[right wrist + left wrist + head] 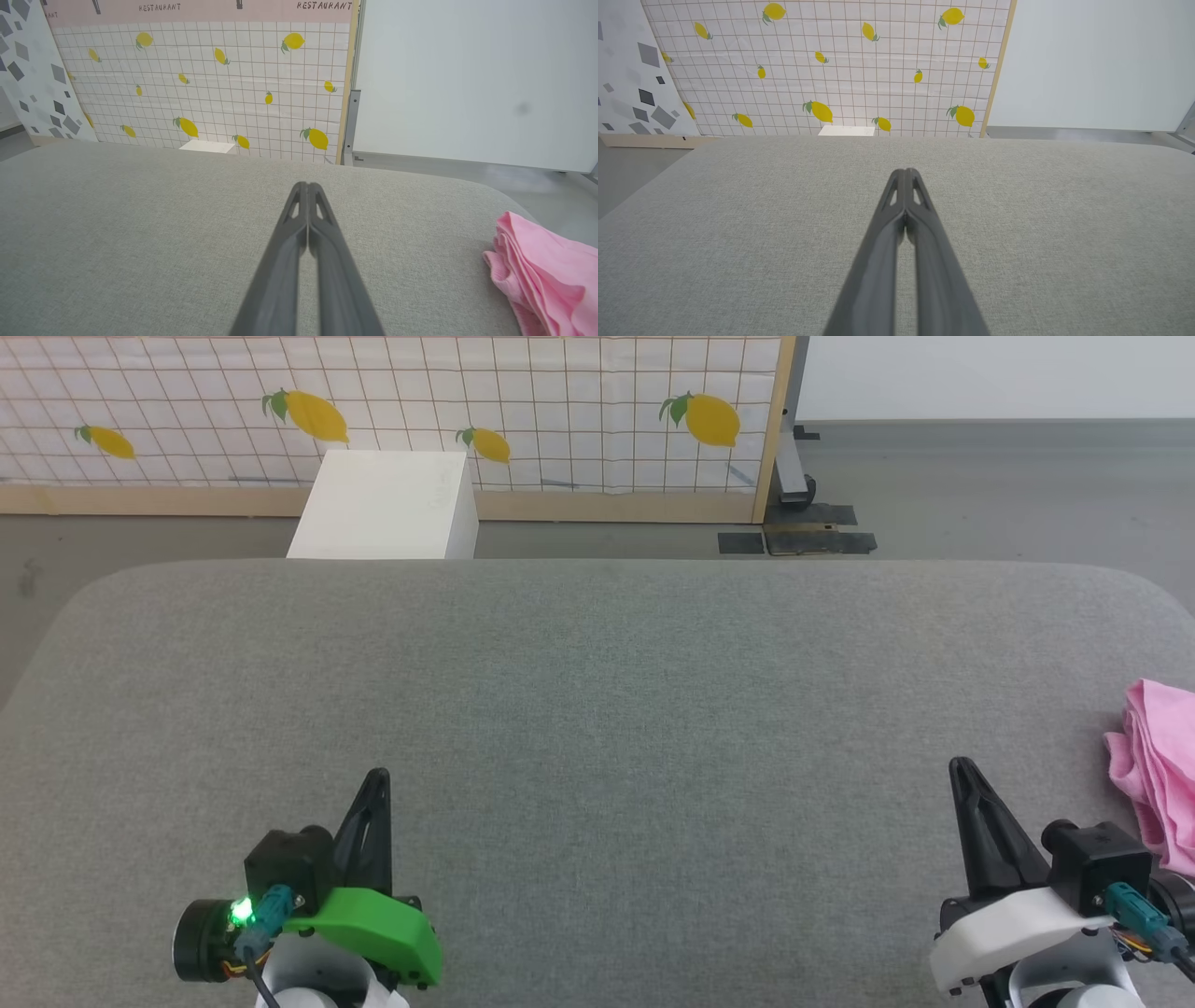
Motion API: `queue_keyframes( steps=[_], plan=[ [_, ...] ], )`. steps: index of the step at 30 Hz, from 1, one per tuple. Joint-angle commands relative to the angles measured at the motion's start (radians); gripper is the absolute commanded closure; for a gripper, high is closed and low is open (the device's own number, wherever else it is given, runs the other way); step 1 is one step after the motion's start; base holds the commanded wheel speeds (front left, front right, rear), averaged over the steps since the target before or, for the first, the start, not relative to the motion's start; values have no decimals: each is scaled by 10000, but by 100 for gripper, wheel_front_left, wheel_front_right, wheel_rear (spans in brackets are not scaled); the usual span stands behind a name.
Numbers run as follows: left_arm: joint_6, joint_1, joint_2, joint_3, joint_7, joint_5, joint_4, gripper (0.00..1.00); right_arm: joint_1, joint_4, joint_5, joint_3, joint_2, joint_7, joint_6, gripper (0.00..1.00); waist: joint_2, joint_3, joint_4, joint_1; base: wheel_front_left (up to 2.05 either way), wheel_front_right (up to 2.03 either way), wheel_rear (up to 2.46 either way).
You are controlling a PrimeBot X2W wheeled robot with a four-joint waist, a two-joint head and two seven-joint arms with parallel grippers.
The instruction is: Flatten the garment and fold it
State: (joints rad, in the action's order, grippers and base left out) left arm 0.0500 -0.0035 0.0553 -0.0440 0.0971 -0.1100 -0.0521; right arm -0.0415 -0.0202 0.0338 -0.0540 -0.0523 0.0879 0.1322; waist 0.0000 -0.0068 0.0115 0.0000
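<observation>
The garment (1158, 775) is a crumpled light-pink heap at the right edge of the grey padded table (597, 709); the right wrist view shows the garment (546, 275) at lower right, bunched in folds. My right gripper (960, 767) is shut and empty, a short way left of the heap and not touching it; its tips (307, 185) meet over bare grey cloth. At the lower left my left gripper (378, 775) is shut with nothing in it, and its tips (906, 171) are pressed together above the table.
A white box (387, 506) stands on the floor just beyond the table's far edge. Behind it rises a lemon-print screen (523, 401) on a wooden frame, with a dark metal stand foot (794, 490) to its right.
</observation>
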Motion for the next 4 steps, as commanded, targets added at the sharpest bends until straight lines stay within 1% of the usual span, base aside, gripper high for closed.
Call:
queue_keyframes(
  steps=[1,4],
  plan=[
    [-96,23,-33,57,-56,125,67,100,134,56,-84,56,13,-63,-10,100,0,2,-4,0,0,0,0],
    [-123,23,-34,83,-118,192,98,100,153,66,-101,89,14,-119,-10,100,0,7,-11,0,0,0,0]
  ],
)
